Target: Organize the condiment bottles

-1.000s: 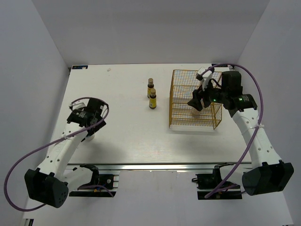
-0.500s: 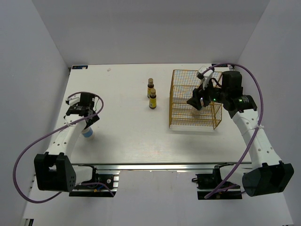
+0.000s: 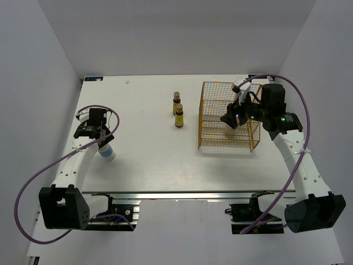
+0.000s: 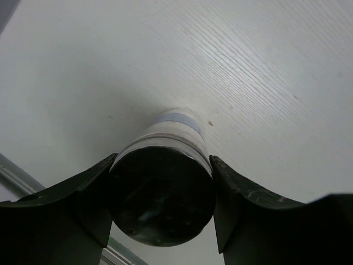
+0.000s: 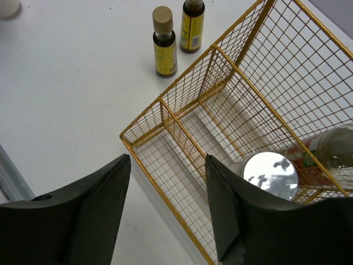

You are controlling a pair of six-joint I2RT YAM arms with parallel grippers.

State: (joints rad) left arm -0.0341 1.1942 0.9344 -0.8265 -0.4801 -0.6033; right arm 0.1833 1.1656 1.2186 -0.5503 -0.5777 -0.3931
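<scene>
a white table is filling the floor of a plain booth, with pale grey walls rising on three sides. a yellow wire basket is standing on the right half of the table, and two brown bottles with yellow labels are standing upright just left of it, close together and outside the wire.

inside the basket a shiny round top is showing, and beside it a red-labelled bottle is lying partly behind the mesh. the right gripper is hovering over the basket with its fingers spread wide and nothing between them; the basket's rim and dividers are lying right under it.

at the left edge, the left gripper is clamping a white bottle with a blue band, both fingers pressing its sides.

compared with half a second ago, the left arm is standing swung further left, and the white bottle is showing more fully. the right gripper is sitting almost where it was.
</scene>
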